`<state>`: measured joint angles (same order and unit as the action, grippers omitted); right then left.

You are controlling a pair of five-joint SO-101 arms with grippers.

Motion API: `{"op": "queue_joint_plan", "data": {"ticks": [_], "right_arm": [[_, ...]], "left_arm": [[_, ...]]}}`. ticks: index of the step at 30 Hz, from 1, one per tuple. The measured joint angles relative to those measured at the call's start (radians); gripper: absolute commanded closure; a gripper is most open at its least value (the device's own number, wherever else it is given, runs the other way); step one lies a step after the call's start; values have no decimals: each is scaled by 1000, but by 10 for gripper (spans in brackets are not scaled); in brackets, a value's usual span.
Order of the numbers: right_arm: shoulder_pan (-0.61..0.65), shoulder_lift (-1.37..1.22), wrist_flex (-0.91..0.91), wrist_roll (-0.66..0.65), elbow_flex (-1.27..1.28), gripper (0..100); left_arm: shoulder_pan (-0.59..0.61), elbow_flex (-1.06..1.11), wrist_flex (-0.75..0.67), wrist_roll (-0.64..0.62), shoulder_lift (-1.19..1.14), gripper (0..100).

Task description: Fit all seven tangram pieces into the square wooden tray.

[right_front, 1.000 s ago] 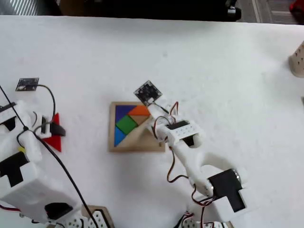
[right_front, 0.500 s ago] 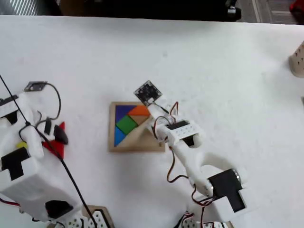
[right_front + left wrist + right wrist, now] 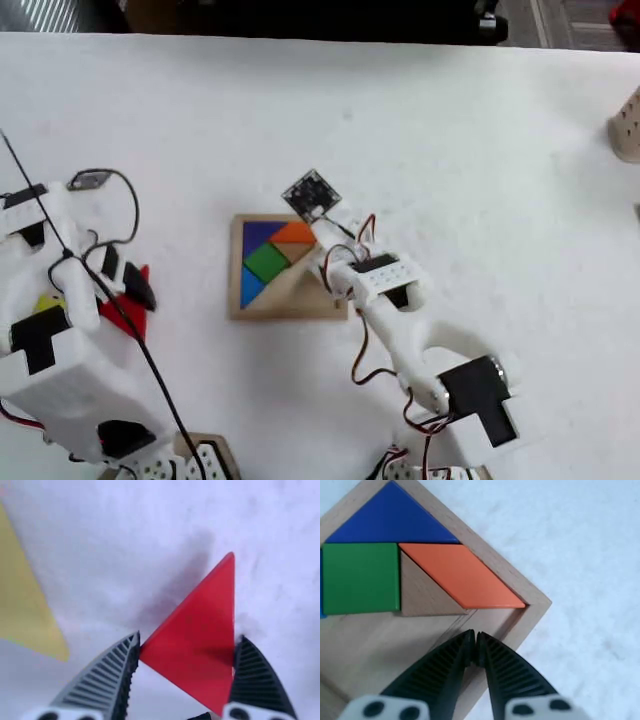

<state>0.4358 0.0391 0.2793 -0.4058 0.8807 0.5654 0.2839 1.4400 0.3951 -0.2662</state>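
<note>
Red triangle tight in left claw

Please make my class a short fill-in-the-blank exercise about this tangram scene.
The left hand grips the ____ triangle.
In the wooden tray, the square piece is ____.
The right hand hangs over the tray, near the ____ parallelogram.
Missing words: red; green; orange.
</note>
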Motion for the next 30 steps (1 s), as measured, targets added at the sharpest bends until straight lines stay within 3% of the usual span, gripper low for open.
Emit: {"op": "queue_joint_plan", "data": {"ticks": [10,15,19,25,30], "right_arm": [[-15,2,18,0,-2,981],[-84,86,120,0,-2,981],[-176,123,158,86,-2,981],[-347,123,163,127,-2,981],[-385,123,163,127,-2,981]], "left_arm": [[-89,-6,0,-74,0,921],[-170,-83,40,-137,0,921],[-239,-157,81,-189,0,921],[-385,-236,123,-247,0,921],[-565,-290,123,-270,0,920]]}}
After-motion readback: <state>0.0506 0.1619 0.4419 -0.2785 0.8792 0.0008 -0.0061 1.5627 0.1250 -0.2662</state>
